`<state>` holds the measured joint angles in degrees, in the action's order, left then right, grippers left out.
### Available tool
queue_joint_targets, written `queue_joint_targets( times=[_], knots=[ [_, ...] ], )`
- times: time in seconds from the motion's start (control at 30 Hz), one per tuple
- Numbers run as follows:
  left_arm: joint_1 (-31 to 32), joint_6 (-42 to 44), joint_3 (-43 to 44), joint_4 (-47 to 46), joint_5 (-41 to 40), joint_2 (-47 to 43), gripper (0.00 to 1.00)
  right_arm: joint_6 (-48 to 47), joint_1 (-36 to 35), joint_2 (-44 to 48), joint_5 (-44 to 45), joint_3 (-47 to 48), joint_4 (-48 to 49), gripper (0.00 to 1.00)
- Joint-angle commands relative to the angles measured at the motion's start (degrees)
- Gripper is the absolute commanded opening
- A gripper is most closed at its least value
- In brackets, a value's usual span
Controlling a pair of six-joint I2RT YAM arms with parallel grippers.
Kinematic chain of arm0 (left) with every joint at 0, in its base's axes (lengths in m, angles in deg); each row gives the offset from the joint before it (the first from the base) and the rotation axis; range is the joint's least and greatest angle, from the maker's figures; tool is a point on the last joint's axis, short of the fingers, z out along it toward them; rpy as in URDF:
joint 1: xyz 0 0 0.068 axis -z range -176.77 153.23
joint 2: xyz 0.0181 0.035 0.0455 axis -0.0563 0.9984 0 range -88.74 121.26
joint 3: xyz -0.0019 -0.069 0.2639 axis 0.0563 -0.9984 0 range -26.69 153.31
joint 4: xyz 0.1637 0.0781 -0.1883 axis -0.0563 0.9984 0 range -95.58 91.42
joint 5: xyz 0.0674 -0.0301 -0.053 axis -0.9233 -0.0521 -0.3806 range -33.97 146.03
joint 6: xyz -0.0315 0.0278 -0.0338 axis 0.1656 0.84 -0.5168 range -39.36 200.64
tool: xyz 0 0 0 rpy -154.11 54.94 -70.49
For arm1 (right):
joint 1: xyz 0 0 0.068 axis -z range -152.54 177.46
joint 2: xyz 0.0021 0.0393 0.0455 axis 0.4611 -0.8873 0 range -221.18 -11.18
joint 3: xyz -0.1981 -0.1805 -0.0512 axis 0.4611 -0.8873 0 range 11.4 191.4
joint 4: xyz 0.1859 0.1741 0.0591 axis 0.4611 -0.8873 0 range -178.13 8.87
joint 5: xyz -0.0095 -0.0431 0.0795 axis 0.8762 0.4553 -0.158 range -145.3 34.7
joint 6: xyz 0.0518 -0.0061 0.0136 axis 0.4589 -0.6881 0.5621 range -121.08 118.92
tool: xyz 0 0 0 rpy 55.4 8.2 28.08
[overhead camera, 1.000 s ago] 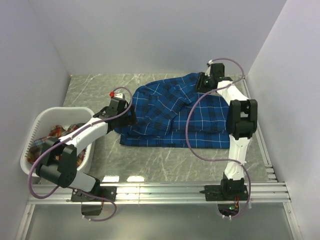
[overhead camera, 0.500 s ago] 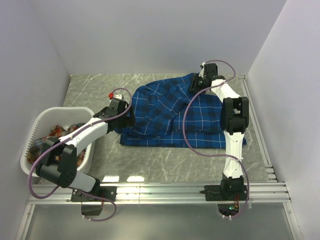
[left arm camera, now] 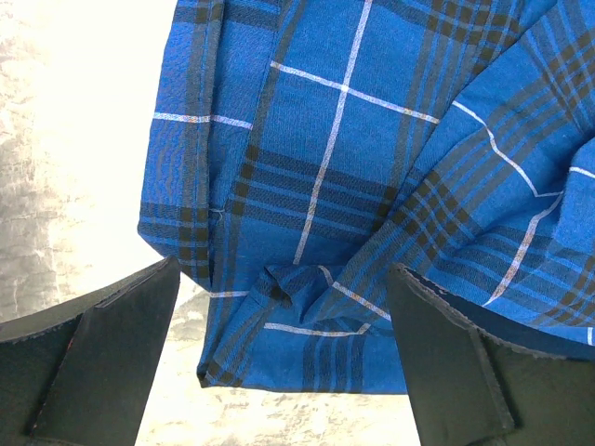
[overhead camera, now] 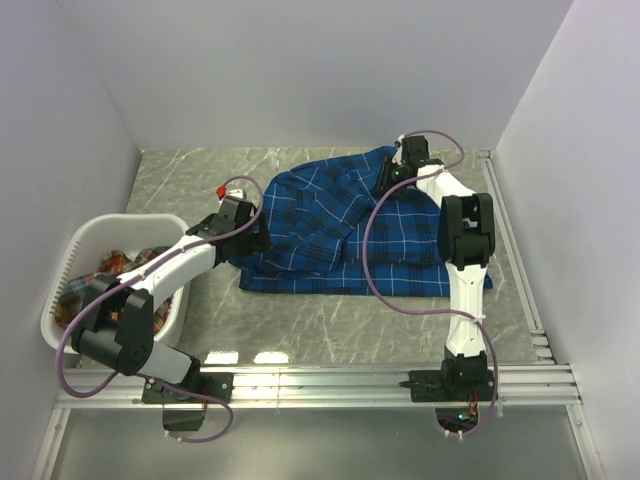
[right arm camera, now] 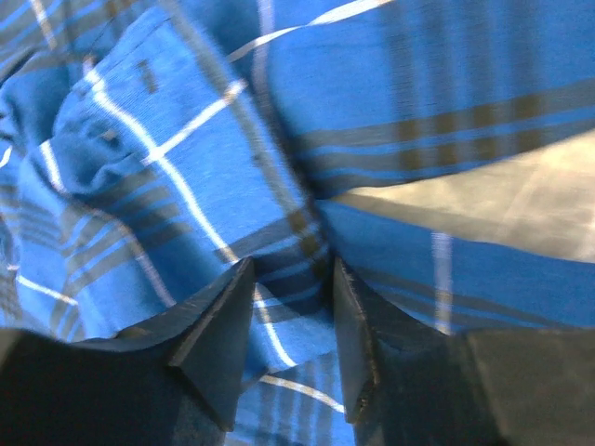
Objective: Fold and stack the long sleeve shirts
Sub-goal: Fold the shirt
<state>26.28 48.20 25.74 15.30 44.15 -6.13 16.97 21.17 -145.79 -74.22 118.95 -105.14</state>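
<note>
1. A white laundry basket [overhead camera: 75, 255] stood at the bench's [overhead camera: 330, 320] left edge, toward the near-left corner. A red-orange plaid shirt [overhead camera: 115, 265] lay crumpled inside it.
2. The blue plaid shirt [overhead camera: 340, 230] lay spread from the bench's middle to its right edge. Its far part was rumpled and reached toward the far edge.
3. The left arm leaned out low over the basket's right side, forearm angled toward the shirt's left edge.
4. The left gripper [left arm camera: 284, 279] hung there with its jaws wide apart, straddling the shirt's hem corner and holding nothing.
5. The right arm stretched almost straight toward the far-right corner, crossing above the shirt. Its purple cable [overhead camera: 375, 260] looped over the cloth.
6. The right gripper [right arm camera: 288, 279] pointed down into the shirt's far folds. Its jaws were narrow, still closing around a raised fold of the blue plaid shirt.
</note>
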Motion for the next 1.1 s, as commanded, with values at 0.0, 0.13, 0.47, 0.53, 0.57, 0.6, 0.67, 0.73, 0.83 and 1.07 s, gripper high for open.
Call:
queue_joint_targets(
  times=[0.0, 0.13, 0.47, 0.53, 0.57, 0.6, 0.67, 0.73, 0.83, 1.07],
  knots=[
    [-0.20, -1.04, 0.93, -0.93, 0.28, -1.04, 0.99, -2.48, -1.80, 2.68, -3.05, -0.58, 1.50, 0.43],
    [-0.28, -1.04, 0.40, -1.20, 0.19, -1.49, 0.99, -4.33, -2.33, 4.00, -4.55, -0.41, 2.21, 0.29],
    [-0.20, -1.48, -0.66, -2.43, 0.45, -1.22, 0.99, -8.98, -5.13, 9.88, -5.08, 2.40, -0.51, 0.00],
    [-0.20, -1.74, -0.66, -2.34, 0.28, -1.22, 0.99, -10.47, -6.19, 11.20, -5.16, 4.42, -1.47, 0.00],
    [-0.20, -1.92, -0.83, -2.51, 0.36, -1.31, 0.99, -10.92, -7.15, 12.43, -4.99, 5.38, -1.74, 0.00],
    [-0.20, -2.01, -1.09, -2.60, 0.63, -1.48, 0.99, -11.18, -7.86, 13.13, -4.64, 7.31, -2.09, 0.00],
    [-0.20, -2.27, -1.45, -3.13, 0.80, -1.92, 0.99, -12.50, -8.83, 14.80, -3.32, 9.60, -2.18, 0.00],
    [-0.20, -2.36, -1.89, -3.22, 1.24, -2.54, 0.99, -14.25, -10.32, 16.04, -0.70, 12.42, -1.48, 0.00],
    [-0.20, -1.92, -2.76, -3.83, 3.25, -3.94, 0.98, -17.32, -12.61, 18.85, 7.53, 13.48, 1.33, 0.00],
    [-0.02, 2.03, -0.57, -3.57, 12.84, -4.56, 0.97, -24.19, -14.02, 22.27, 24.87, 14.89, 8.53, 0.00]
  ],
)
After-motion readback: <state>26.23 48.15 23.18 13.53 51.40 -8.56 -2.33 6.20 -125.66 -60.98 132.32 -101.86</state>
